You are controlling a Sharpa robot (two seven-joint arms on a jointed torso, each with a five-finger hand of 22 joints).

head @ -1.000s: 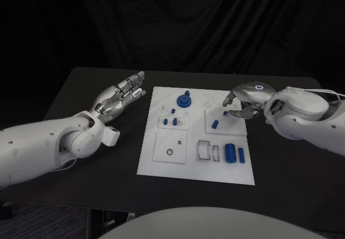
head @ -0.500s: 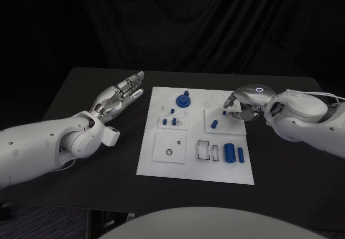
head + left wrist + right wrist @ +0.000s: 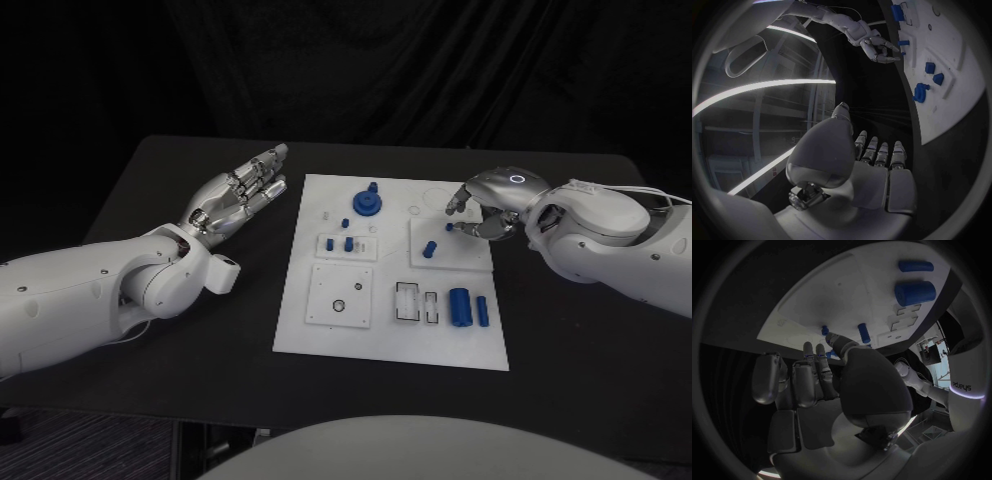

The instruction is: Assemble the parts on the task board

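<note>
Head view. Left hand (image 3: 238, 195) held open in the air just off the task board (image 3: 389, 340), palm turned up, fingers straight and apart, nothing in it. Round blue part (image 3: 369, 203) across the board edge from its fingertips, close but not touched. Right hand (image 3: 483, 210) poised over the board's opposite side, fingers curled inward and down. Small blue piece (image 3: 450, 227) right at those fingertips; grasped or merely beside them, cannot tell. Short blue peg (image 3: 433, 248) just past the fingertips toward the board's middle. Large blue cylinder (image 3: 460, 306) and slim blue cylinder (image 3: 483, 312) side by side, well clear of the right hand, toward the board's near edge.

Left wrist view. Left hand (image 3: 873, 165) flat and relaxed, fingers side by side, palm bare. Task board (image 3: 942, 120) beyond the fingertips, round blue part (image 3: 921, 92) nearest them. Right hand (image 3: 876, 47) farther out over the board, fingers bent, small blue piece (image 3: 903, 43) at their tips.

Right wrist view. Right hand (image 3: 829, 390) with fingers reaching to the task board (image 3: 836, 295), thumb bulking in front of them. Short blue peg (image 3: 863, 333) just ahead of the fingertips. Large blue cylinder (image 3: 914, 292) and slim blue cylinder (image 3: 916, 265) farther off on the thumb side.
</note>
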